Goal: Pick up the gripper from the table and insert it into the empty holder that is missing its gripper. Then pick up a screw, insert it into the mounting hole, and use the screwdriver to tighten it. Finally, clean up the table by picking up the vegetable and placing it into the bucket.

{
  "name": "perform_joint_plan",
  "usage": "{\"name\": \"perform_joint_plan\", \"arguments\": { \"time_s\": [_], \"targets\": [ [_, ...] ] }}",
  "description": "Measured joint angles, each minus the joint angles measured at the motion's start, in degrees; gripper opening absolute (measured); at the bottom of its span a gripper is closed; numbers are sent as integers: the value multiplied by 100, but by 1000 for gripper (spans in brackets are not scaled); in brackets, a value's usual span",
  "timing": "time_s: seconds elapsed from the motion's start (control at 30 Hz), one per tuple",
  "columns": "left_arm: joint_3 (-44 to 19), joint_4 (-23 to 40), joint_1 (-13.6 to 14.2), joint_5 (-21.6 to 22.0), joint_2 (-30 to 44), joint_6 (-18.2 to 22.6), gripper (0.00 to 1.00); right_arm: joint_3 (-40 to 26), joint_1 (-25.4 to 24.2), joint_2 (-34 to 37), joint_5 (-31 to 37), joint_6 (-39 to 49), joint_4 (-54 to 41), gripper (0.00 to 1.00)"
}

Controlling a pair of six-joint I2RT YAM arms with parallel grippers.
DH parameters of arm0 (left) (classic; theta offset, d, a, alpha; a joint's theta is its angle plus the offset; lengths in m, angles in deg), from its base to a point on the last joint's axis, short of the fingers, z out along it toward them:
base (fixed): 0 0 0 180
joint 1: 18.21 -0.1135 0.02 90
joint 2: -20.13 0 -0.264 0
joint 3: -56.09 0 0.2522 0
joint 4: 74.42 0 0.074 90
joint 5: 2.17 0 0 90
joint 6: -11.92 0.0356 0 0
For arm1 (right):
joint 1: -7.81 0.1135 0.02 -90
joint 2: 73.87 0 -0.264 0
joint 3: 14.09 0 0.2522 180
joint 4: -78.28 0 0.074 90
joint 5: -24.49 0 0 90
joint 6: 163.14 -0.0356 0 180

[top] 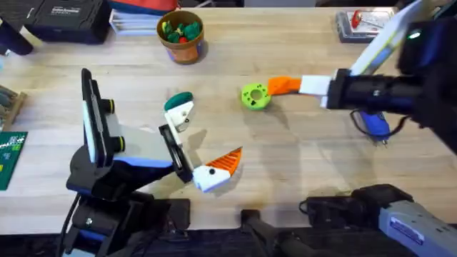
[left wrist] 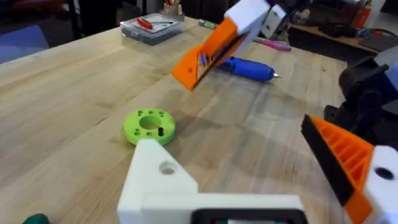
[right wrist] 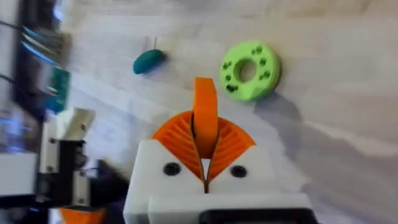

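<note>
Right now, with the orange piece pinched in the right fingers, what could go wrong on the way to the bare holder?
1. The gripper sticks far out of the right fingers; pressing it onto the holder may twist it or make it slip.
2. The lime-green disc lies on the direct path; a low sweep could knock it.
3. The vegetable sits right beside the holder and may get bumped.

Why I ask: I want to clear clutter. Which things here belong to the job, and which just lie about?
Job in hand:
gripper
holder
screwdriver
vegetable
bucket

Lying about:
black case
green circuit board
lime-green disc, role unclear
</note>
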Motion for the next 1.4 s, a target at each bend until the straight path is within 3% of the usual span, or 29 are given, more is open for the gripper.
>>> {"name": "perform_joint_plan", "arguments": {
  "time_s": [0.2, 0.4, 0.8, 1.0, 1.4],
  "targets": [
    [0, 0, 0, 0, -2, 0, 986, 156, 2, 772, -957, -1422, 113, 9],
    [0, 0, 0, 0, -2, 0, 985, 165, 178, 1386, -1715, -2033, 365, 9],
    [0, 2, 0, 0, -2, 0, 985, 166, 1173, 2402, -2754, -3085, 3129, 9],
    [0, 0, 0, 0, 1, 0, 985, 166, 1328, 3214, -3496, -3722, 4351, 9],
    [0, 1, 0, 0, -2, 0, 985, 166, 1458, 3366, -4241, -4263, 4822, 9]
  ]
}}
